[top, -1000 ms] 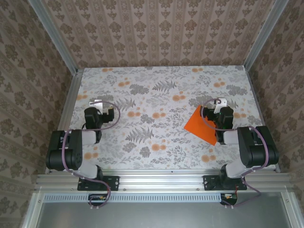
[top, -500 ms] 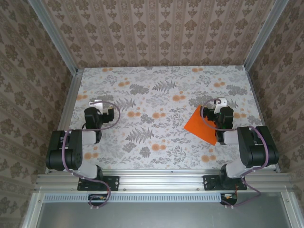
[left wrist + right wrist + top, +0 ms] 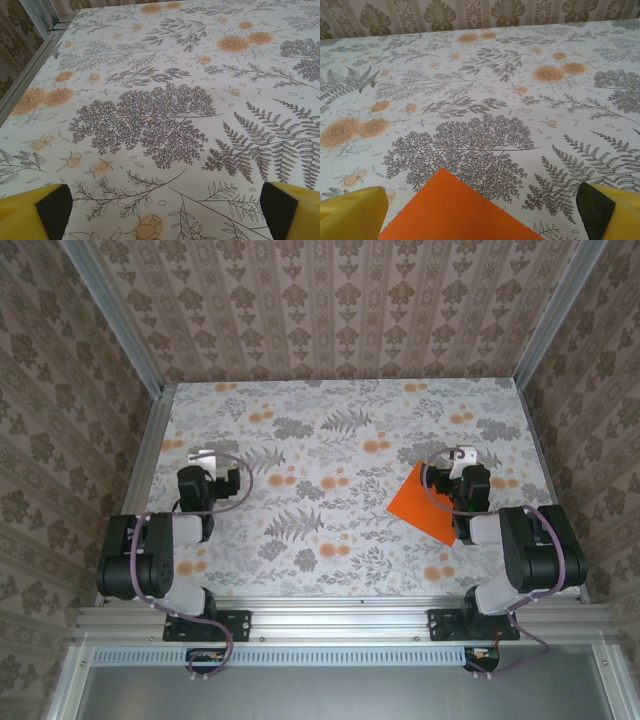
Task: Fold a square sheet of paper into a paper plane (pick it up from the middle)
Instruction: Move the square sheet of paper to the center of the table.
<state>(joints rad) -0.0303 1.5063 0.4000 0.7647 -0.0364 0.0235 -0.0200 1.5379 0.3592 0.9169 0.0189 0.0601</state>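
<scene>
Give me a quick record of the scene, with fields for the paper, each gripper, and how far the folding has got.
paper: the square sheet of paper, bright orange, lying flat on the flower-patterned table, right side, beside the right arm
folds: none visible
left arm: left gripper open, above the patterned table, holding nothing
right arm: right gripper open, a corner of the sheet lies below its fingers, not gripped
progress: sheet not yet picked up, no plane shape

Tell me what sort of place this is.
Most likely a robot test cell in a lab, not a home: the left arm and right arm bolted to an aluminium rail, patterned wall panels held in metal framing, and a flower-print table bearing one square sheet of paper.
</scene>
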